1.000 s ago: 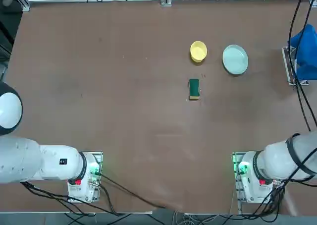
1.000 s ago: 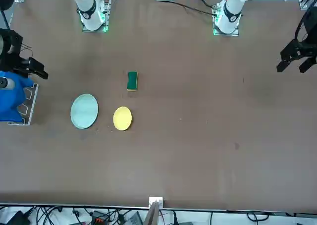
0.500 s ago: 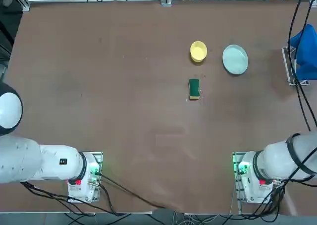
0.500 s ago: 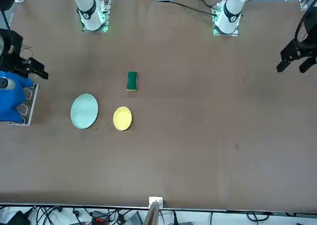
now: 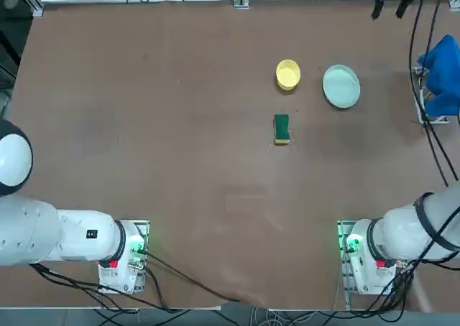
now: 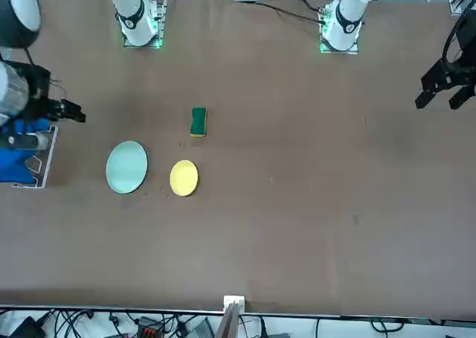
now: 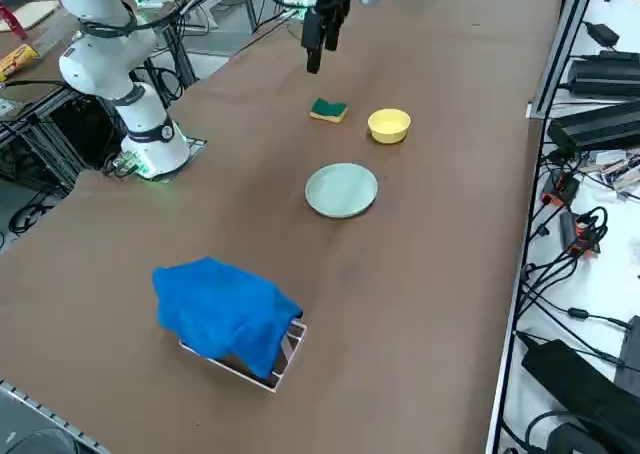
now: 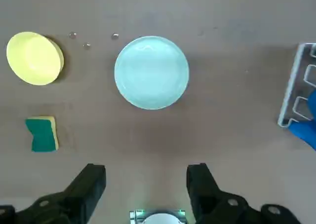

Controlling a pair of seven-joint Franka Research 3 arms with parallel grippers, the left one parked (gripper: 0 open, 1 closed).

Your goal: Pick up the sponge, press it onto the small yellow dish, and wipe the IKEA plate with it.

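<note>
A robotics lab; a wide brown table (image 5: 180, 161) carries arm bases bolted at its edge, lit green (image 5: 350, 243); bundles of cables (image 7: 560, 224) and black power units (image 7: 600, 124) line the floor beside it; aluminium framing (image 7: 555, 34) borders it.

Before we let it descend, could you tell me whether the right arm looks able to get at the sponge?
Probably yes. The right gripper hangs open, high above the table, and the sponge lies alone, apart from the small yellow dish and the IKEA plate.
</note>
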